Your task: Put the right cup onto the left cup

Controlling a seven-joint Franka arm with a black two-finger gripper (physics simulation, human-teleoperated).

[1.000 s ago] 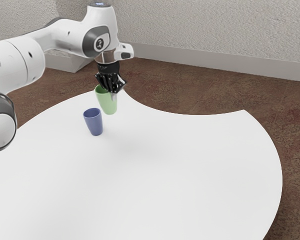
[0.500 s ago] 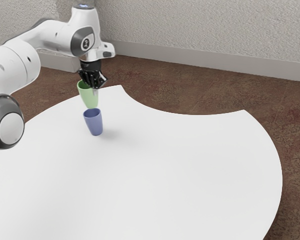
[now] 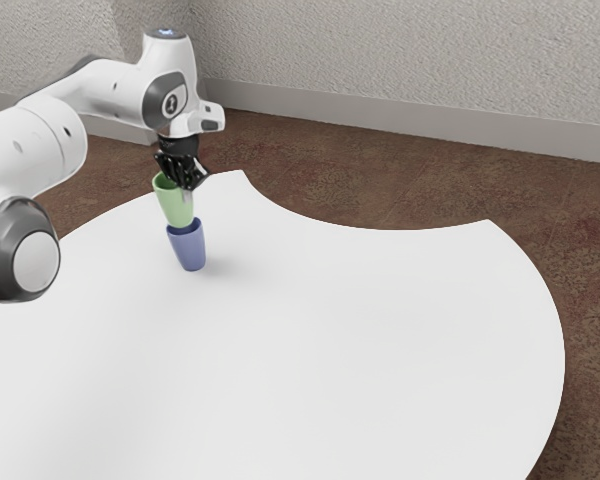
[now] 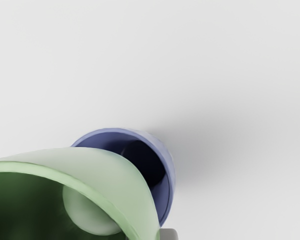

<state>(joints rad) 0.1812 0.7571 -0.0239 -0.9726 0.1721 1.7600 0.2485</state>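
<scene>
Showing on the white arm's dark joint cap, a small pale mark cannot be read. The smooth, tapered green cup is gripped by its wall in the black pincer, and is held mouth up over the tapered blue cup, its base at that mouth; whether they touch cannot be told. The blue cup is borne upright by the white, curved-edged surface. The arm is bent, its hand pointed down.
</scene>
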